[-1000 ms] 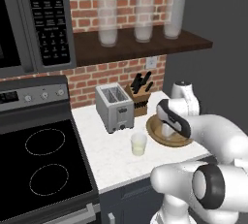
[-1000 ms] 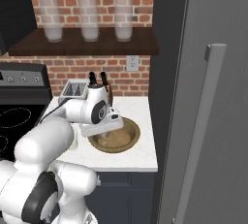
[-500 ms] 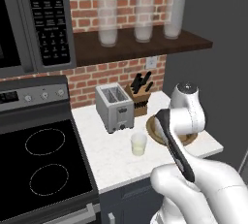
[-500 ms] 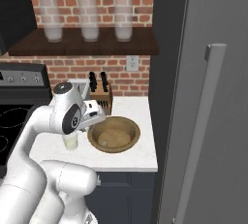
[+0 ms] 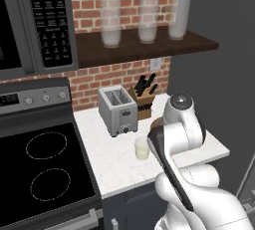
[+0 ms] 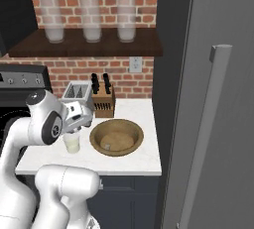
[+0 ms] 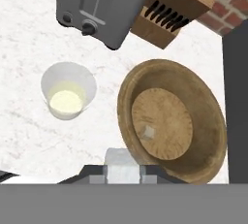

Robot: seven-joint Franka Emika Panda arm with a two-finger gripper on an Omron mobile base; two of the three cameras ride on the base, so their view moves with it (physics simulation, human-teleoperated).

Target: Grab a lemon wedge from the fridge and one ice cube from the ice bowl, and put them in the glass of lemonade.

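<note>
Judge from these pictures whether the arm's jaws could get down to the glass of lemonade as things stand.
Probably yes. The glass of lemonade stands open-topped on bare counter, apart from the toaster and the ice bowl, with the gripper above nearby, apparently holding a pale cube.

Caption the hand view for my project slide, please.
Jaws gripping an ice cube above the counter, between the glass of lemonade and the wooden ice bowl; toaster and knife block behind.
</note>
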